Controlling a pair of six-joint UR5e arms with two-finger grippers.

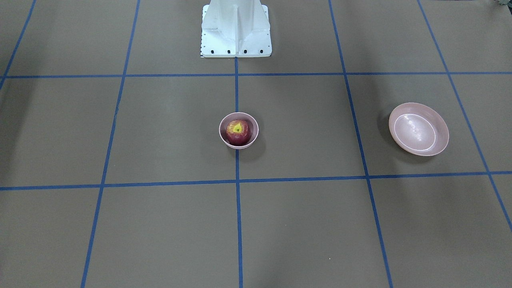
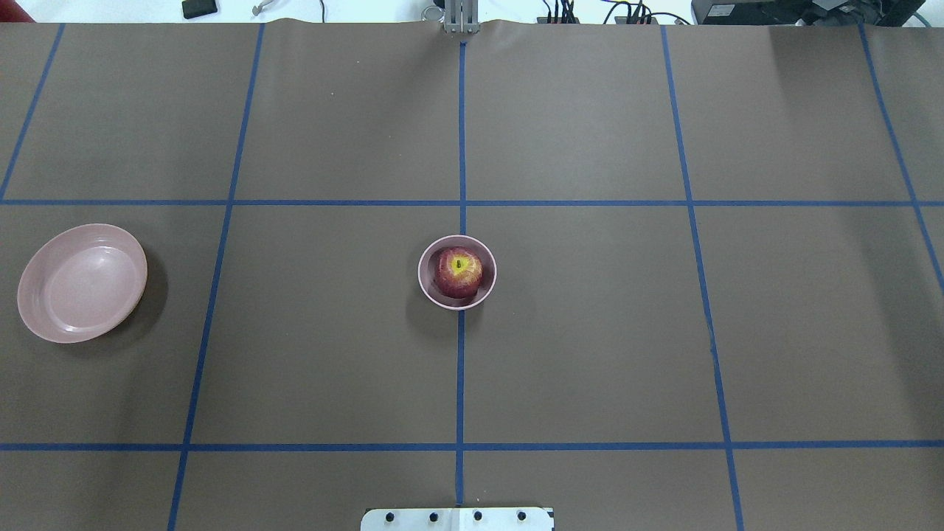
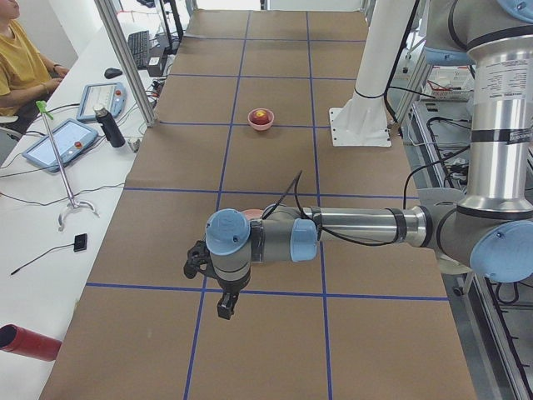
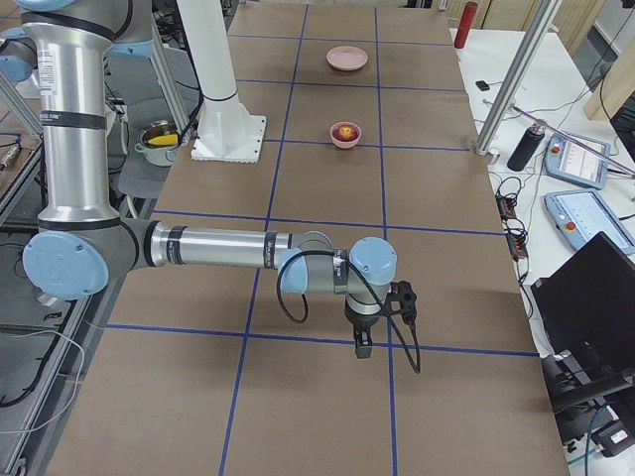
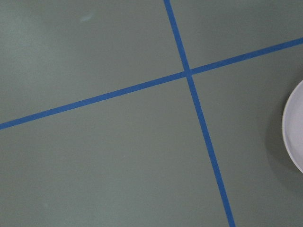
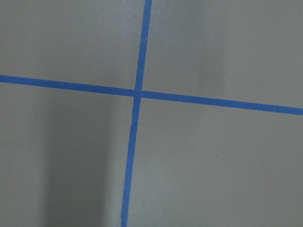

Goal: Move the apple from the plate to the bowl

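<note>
The dark-red apple (image 1: 238, 132) with its yellow stem patch lies inside the small deep pink bowl (image 1: 240, 146) at the table's centre, also in the overhead view (image 2: 458, 271). The wide shallow pink plate (image 1: 418, 129) is empty, far out on the robot's left side (image 2: 81, 284); its edge shows in the left wrist view (image 5: 294, 123). The left gripper (image 3: 224, 307) hangs over the table beyond the plate. The right gripper (image 4: 359, 344) hangs over the table's right end. Both show only in the side views, and both are open.
The white robot base (image 1: 236, 30) stands behind the bowl. Blue tape lines (image 2: 461, 147) divide the brown table. A black bottle (image 3: 108, 127) and tablets lie on the side desk, where a person in yellow (image 3: 21, 62) sits.
</note>
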